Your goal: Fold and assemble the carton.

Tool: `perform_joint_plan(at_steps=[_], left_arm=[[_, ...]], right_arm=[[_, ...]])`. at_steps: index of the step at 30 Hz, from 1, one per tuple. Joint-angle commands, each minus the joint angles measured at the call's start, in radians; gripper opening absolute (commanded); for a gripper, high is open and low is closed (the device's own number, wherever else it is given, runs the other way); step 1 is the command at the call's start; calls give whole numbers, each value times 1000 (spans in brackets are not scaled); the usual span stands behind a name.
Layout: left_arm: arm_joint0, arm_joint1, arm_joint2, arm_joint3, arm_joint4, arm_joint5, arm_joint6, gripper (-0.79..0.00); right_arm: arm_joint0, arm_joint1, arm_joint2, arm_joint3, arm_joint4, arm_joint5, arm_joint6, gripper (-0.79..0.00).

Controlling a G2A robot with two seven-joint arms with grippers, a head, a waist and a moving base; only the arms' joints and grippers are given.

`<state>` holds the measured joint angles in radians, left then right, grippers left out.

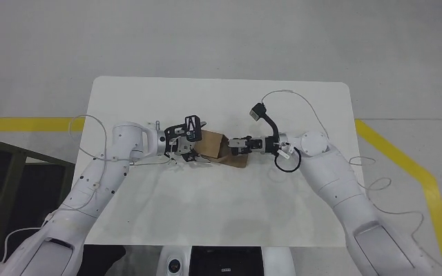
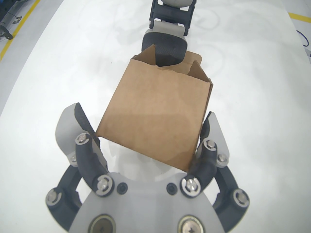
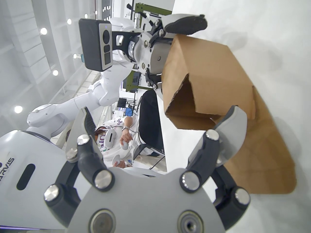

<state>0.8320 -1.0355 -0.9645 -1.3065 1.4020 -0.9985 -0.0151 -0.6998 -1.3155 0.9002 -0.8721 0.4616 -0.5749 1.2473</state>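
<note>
The left fingers (image 2: 69, 122) are open around the carton (image 3: 209, 66) on the counter (image 1: 221, 207); the right fingers (image 3: 233, 127) are spread, one poking into its open end.

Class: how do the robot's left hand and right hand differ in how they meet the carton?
The left hand is open around the carton, a finger at each side; the right hand is open, one finger at the open end. The left hand sits around one end, the right hand sits at the opposite, flapped end. Both face the carton.

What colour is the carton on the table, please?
The carton is plain brown cardboard with no pattern; the left wrist view shows it best.
</note>
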Motion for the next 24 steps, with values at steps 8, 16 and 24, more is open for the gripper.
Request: perform_joint_plan(at_steps=[8, 16, 24], left_arm=[[0, 0, -1, 0, 1, -1, 1, 0], [0, 0, -2, 1, 1, -2, 1, 0], [-1, 1, -5, 1, 2, -7, -3, 0]], right_arm=[[24, -27, -61, 46, 38, -9, -11, 0], [47, -58, -95, 111, 81, -39, -41, 0], [66, -87, -110, 171, 129, -70, -72, 0]])
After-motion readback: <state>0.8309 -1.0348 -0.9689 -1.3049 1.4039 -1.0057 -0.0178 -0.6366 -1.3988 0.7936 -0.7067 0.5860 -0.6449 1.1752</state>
